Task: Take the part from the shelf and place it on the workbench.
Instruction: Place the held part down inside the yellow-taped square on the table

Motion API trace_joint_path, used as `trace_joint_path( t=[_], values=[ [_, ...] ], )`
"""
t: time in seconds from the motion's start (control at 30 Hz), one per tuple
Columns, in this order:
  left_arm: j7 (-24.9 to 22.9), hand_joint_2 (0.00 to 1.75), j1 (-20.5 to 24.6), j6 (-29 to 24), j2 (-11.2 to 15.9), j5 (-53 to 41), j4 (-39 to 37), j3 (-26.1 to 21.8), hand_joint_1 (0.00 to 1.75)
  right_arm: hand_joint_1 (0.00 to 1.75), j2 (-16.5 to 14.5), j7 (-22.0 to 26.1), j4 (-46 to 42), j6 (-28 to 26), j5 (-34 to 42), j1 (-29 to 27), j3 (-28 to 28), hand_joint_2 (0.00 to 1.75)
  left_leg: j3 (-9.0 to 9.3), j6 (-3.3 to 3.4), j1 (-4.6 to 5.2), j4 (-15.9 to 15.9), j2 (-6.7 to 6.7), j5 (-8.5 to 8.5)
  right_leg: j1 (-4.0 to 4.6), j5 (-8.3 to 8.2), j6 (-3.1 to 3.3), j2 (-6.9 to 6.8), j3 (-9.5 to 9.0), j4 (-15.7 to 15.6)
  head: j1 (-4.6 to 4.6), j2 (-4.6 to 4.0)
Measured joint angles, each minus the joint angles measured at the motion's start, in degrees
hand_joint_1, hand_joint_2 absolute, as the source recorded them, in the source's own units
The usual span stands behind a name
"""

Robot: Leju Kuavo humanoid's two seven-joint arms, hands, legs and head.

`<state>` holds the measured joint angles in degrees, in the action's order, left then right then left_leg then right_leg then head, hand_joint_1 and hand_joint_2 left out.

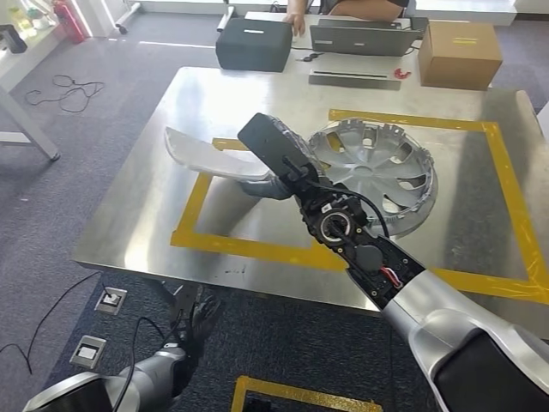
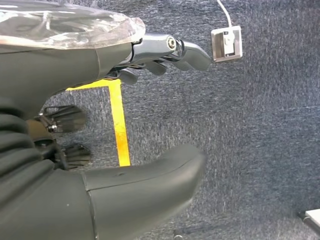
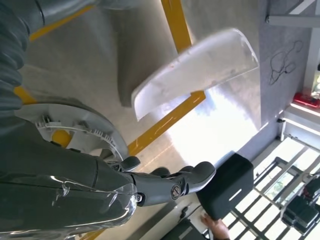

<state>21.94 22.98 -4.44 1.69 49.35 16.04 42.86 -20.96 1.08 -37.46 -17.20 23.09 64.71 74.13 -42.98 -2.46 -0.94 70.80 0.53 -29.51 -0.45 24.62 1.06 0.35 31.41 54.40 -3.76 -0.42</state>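
The part (image 1: 210, 156), a long pale curved panel, is over the steel surface (image 1: 162, 215) with its near end crossing the left side of the yellow tape frame (image 1: 194, 206), its far tip reaching out beyond that line toward the surface's left edge. The right hand (image 1: 278, 176) has let go of it at the end nearest the wheel cover (image 1: 382, 167), which lies flat inside the same yellow frame, just to the right of the hand. From the right wrist view the panel (image 3: 196, 67) casts a separate shadow on the metal, so it looks lifted rather than resting, though I cannot say for certain whether its low end touches. The right fingers (image 3: 188, 180) are spread open, clear of the part. The left hand (image 1: 197, 322) hangs low beside the surface's front edge, over the grey carpet (image 2: 245, 150), fingers (image 2: 181, 50) loosely extended and holding nothing. The placing step seems in hand: the next move calls for letting the panel settle by the yellow frame, clear of the wheel cover, then drawing the hand back.
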Motion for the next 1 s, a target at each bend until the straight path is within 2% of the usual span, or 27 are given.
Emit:
trace_joint_path(
  t=[0.03,0.07,0.13,0.17,0.2,0.23,0.33,0.37,0.4,0.47,0.5,0.53,0.57,0.6,0.67,0.7,0.73,0.8,0.87,0.9,1.0],
  values=[
    [0.1,0.00,0.0,0.0,0.0,0.0,0.0,0.0,0.00,0.00,0.0,-0.1,0.0,0.0,0.0,-0.1,0.2,1.75,-0.58,-0.19,-0.15,0.9,-0.04,0.27,-0.02,0.03,-0.03,0.02,-0.01,0.0,-0.08,0.00],
    [0.2,0.00,0.0,0.0,0.0,0.1,0.0,0.0,0.00,0.00,0.0,-0.1,-0.1,0.0,0.1,-0.1,0.4,1.75,-0.01,-0.32,-0.31,-0.5,-0.08,1.58,-0.07,0.10,-0.10,0.08,-0.04,0.1,-0.17,0.00],
    [0.4,0.00,-0.2,-0.1,0.0,0.1,0.0,0.0,0.00,0.00,0.0,-0.2,-0.3,0.0,0.1,-0.1,0.6,1.75,3.64,-0.48,-0.64,-8.3,-0.18,5.48,-0.16,0.39,-0.54,0.21,-0.01,0.4,-0.43,0.00],
    [0.5,0.00,-0.2,-0.2,0.0,0.1,0.0,0.0,0.00,0.00,0.0,-0.2,-0.4,0.0,0.1,0.0,0.8,1.75,5.35,-0.33,-0.66,-12.0,-0.13,6.77,-0.07,0.60,-0.86,0.25,0.13,0.6,-0.61,0.00],
    [0.5,0.00,-0.3,-0.2,0.0,0.1,0.0,0.0,0.00,0.00,0.0,-0.2,-0.5,0.0,0.1,0.0,0.9,1.75,6.43,-0.06,-0.64,-14.3,-0.08,7.38,0.05,0.78,-1.17,0.26,0.28,0.8,-0.67,0.00],
    [0.5,0.00,-0.3,-0.2,0.0,0.1,0.0,0.0,0.00,0.00,0.0,-0.2,-0.6,0.0,0.1,0.0,1.0,1.75,6.79,0.31,-0.55,-15.2,0.01,7.29,0.19,0.91,-1.41,0.25,0.41,0.8,-0.60,0.00],
    [0.5,0.00,-0.4,-0.2,-0.1,0.2,0.0,0.0,0.00,0.00,0.0,-0.2,-0.7,0.0,0.1,0.0,1.4,1.75,6.90,1.64,-0.46,-15.3,0.09,7.21,0.14,1.57,-2.19,0.15,0.65,1.3,0.00,0.00],
    [0.5,0.00,-0.4,-0.2,-0.1,0.2,0.0,0.0,0.00,0.00,0.0,-0.2,-0.7,0.0,0.1,0.0,1.4,1.75,7.00,2.08,-0.49,-15.4,0.07,7.22,0.05,2.57,-2.46,0.08,1.25,2.7,0.18,0.00],
    [0.5,0.00,-0.5,-0.2,-0.2,0.2,0.0,0.0,0.00,0.00,0.0,-0.2,-0.7,0.0,0.1,0.0,1.4,1.75,7.09,2.42,-0.51,-15.5,0.03,7.22,-0.03,4.17,-2.66,0.03,2.50,5.5,0.35,0.00],
    [0.5,0.00,-0.5,-0.2,-0.2,0.2,0.0,0.0,0.00,0.00,0.0,-0.2,-0.7,-0.1,0.1,0.0,1.6,1.75,7.13,2.78,-0.39,-15.5,0.01,7.15,-0.08,7.98,-2.86,-0.02,6.27,13.9,0.70,0.00],
    [0.5,0.00,-0.5,-0.2,-0.1,0.2,0.0,0.0,0.00,0.00,0.0,-0.2,-0.7,-0.1,0.1,-0.1,1.7,1.75,7.15,2.84,-0.31,-15.5,0.01,7.12,-0.08,9.12,-2.90,-0.02,7.95,17.5,0.78,0.00],
    [0.5,0.00,-0.5,-0.2,-0.1,0.2,0.0,0.0,0.00,0.00,0.0,-0.2,-0.7,-0.1,0.1,-0.1,1.8,1.75,7.18,2.88,-0.24,-15.5,0.02,7.10,-0.08,9.14,-2.87,-0.02,8.76,19.0,0.84,0.00],
    [0.4,0.00,-0.6,-0.2,-0.1,0.2,0.0,0.0,0.00,0.00,0.0,-0.2,-0.7,-0.1,0.1,-0.2,1.9,1.75,7.27,2.89,-0.19,-15.5,0.05,7.07,-0.08,7.99,-2.76,-0.03,8.44,18.0,0.89,0.00],
    [0.4,0.00,-0.6,-0.2,-0.1,0.3,0.0,0.0,0.00,0.00,0.0,-0.2,-0.7,-0.1,0.1,-0.1,2.0,1.75,7.39,2.86,-0.14,-15.5,0.08,7.04,-0.07,5.94,-2.56,-0.03,7.04,14.8,0.91,0.00],
    [0.4,0.00,-0.6,-0.2,-0.1,0.3,0.0,0.0,0.00,0.00,0.0,-0.2,-0.7,-0.1,0.1,0.0,2.2,1.75,7.55,2.68,0.00,-15.4,0.17,6.96,0.07,2.07,-2.06,-0.05,3.27,6.3,0.96,0.00],
    [0.4,0.00,-0.6,-0.2,-0.1,0.3,0.0,0.0,0.00,0.00,0.0,-0.2,-0.7,-0.1,0.1,0.1,2.2,1.75,7.48,2.48,0.08,-15.4,0.21,6.99,0.20,1.19,-1.85,-0.03,1.81,3.3,0.97,0.00],
    [0.4,0.00,-0.6,-0.2,-0.1,0.3,0.0,0.0,0.00,0.00,0.0,-0.2,-0.7,-0.1,0.1,0.1,2.3,1.75,7.34,2.24,0.13,-15.4,0.24,7.08,0.34,0.99,-1.68,0.02,1.12,1.9,0.96,0.00],
    [0.4,0.00,-0.5,-0.2,-0.1,0.3,0.0,0.0,0.00,0.00,0.0,-0.2,-0.7,-0.1,0.1,0.1,2.5,1.75,7.13,1.59,0.14,-15.5,0.22,7.37,0.45,0.96,-1.28,0.17,0.73,1.3,0.92,0.00],
    [0.4,0.00,-0.4,-0.2,0.0,0.3,0.0,0.0,0.00,0.00,-0.1,-0.2,-0.8,-0.1,0.2,0.1,2.5,1.75,6.70,0.98,0.02,-14.4,0.06,6.54,0.22,0.42,-0.64,0.23,0.47,0.7,0.83,0.00],
    [0.5,0.00,-0.3,-0.2,0.0,0.3,0.0,0.0,0.00,0.00,-0.1,-0.1,-0.9,-0.2,0.3,0.2,2.6,1.75,5.80,0.71,-0.03,-12.3,-0.01,5.27,0.06,0.18,-0.34,0.22,0.31,0.4,0.65,0.00],
    [0.5,0.00,-0.2,-0.2,0.0,0.5,0.0,0.0,0.00,0.00,-0.1,0.3,-1.0,-0.2,0.6,0.0,2.7,1.75,0.47,0.04,-0.17,-1.1,-0.12,0.42,0.02,0.00,-0.05,0.17,0.26,0.3,0.12,0.00]
  ],
)
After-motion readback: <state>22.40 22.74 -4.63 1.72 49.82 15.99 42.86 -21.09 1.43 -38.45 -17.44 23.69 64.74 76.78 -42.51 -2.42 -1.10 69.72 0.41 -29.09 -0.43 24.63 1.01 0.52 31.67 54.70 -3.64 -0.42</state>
